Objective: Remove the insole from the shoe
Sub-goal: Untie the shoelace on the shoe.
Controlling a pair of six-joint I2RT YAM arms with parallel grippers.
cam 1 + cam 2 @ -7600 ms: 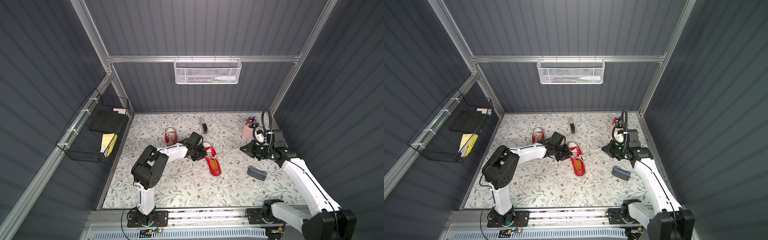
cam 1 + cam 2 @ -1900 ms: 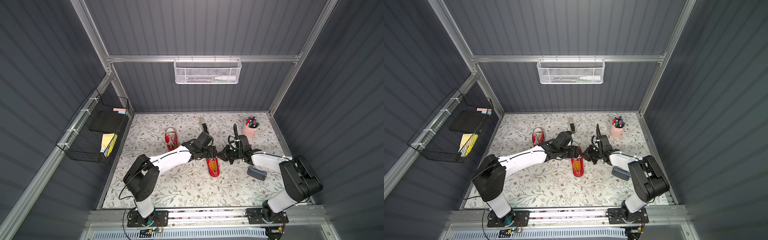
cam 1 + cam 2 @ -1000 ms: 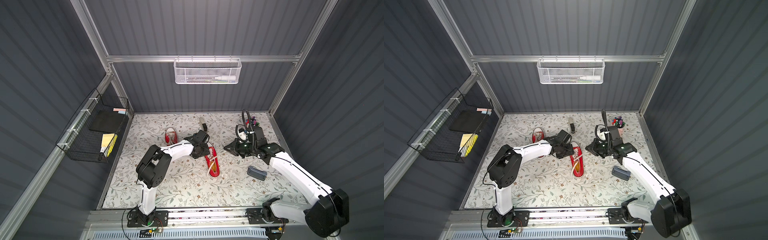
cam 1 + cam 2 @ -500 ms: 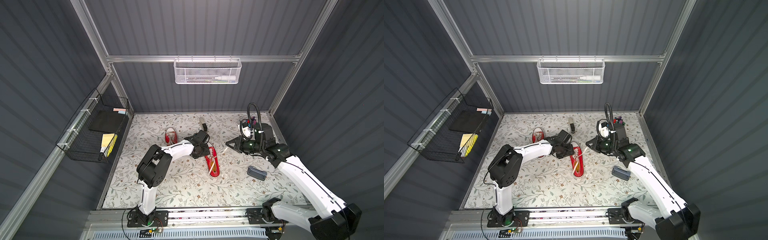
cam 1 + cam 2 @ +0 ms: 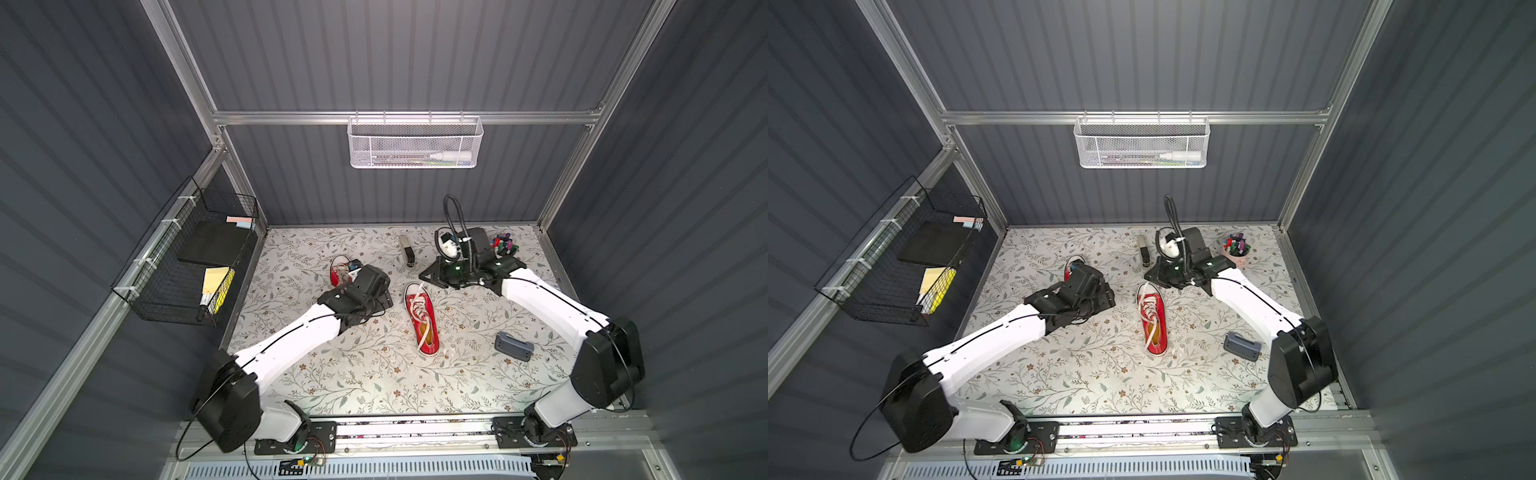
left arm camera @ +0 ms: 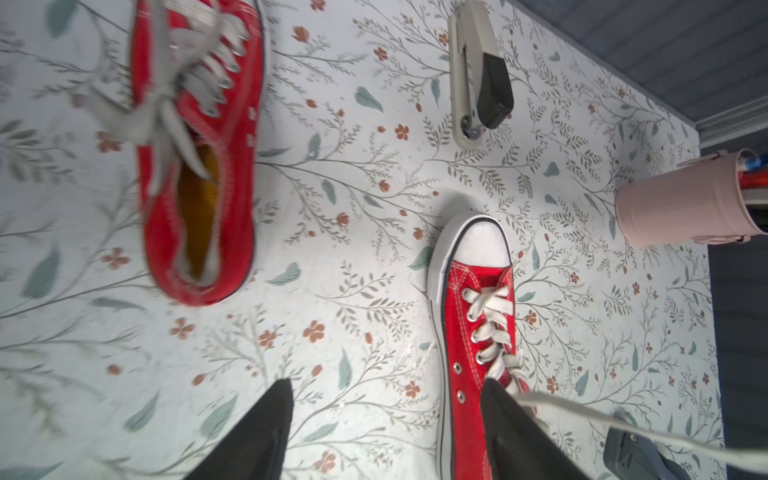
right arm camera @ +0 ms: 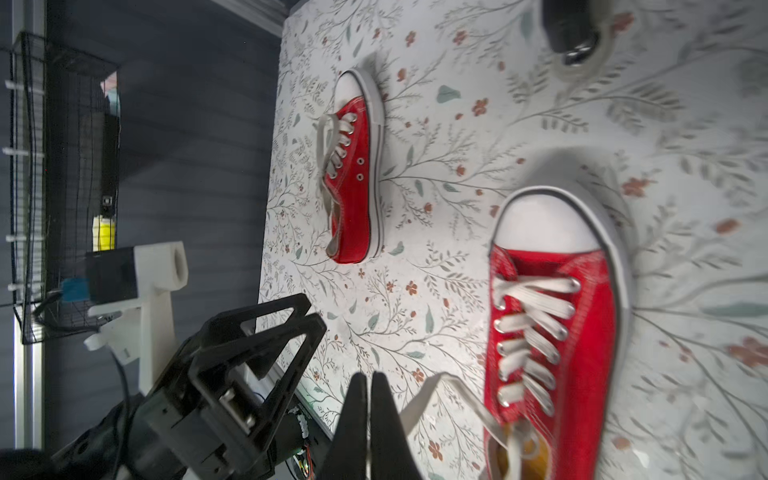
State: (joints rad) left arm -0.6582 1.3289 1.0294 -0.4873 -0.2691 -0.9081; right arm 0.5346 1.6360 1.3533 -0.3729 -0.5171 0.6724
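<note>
The insole sits inside the shoe, not yet out. Only a yellow-orange patch shows thru the heel opening, w/ loose white laces trailing over it. The shoe is a red canvas low-top w/ a white toe cap. It stands on its sole mid-bench, toe to the back edge, heel to the front edge.

Risks, as I judge them: nothing holds the shoe down, so a pull on the insole prob. lifts or drags the whole thing (it looks light). Laces across the opening could snag a finger going in. One lace loop rises right beside the tips of the right gripper, which is pressed fully together near the toe end. Whether it pinches that lace I can't tell; if so, any arm move tugs the shoe askew.

The left gripper hangs just beside the shoe, on its left-edge side, jaws wide, nothing btw them.

Further out: a second red shoe toward the back left, a stapler near the back edge, and a pen cup in the back right corner.
</note>
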